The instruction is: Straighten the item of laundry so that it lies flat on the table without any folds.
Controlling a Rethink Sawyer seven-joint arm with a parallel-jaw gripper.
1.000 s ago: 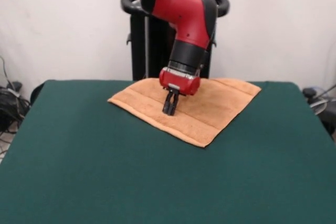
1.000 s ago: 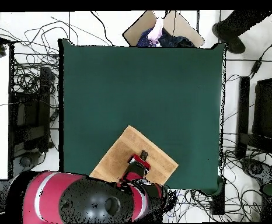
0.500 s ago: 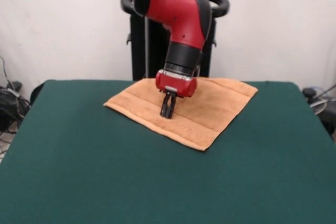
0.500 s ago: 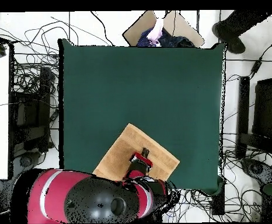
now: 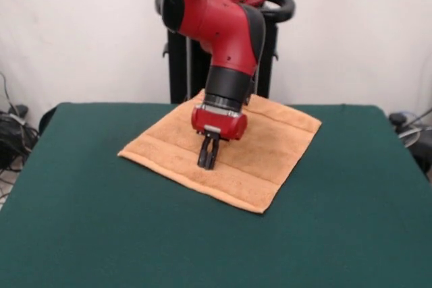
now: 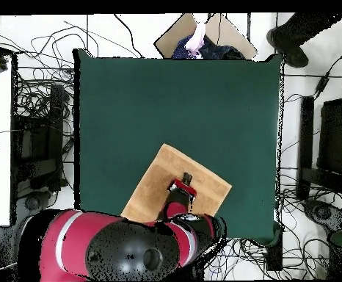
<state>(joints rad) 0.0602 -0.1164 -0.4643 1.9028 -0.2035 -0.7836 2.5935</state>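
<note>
Altogether one towel (image 5: 229, 150) lies on one counter (image 5: 101, 227), worked by one red and black arm (image 5: 223, 38) with one tool (image 5: 207, 163). From the front the tool points down at a slant, its two dark fingers (image 5: 203, 157) drawn close together with their tips on the cloth; whether a pinch of cloth sits between them cannot be told from either view. The towel is orange-tan terry, roughly square, and it spreads out on all sides of the tool, turned like a diamond so that its corners rather than its hems face the counter's edges. It looks flat and in a single layer, with no fold showing. Woven band stripes run beside two opposite hems, one just in front of the tool toward the camera, the other behind it, partly hidden by the arm. The counter's dark green covering shows bare around the towel except on the robot's side, widest on the side of the tool away from the robot. From overhead the tool (image 6: 186, 178) stands near the middle of the towel (image 6: 159, 183), and the arm covers the towel's corner nearest the robot. The towel lies close to the counter's (image 6: 174, 88) robot-side edge.
</note>
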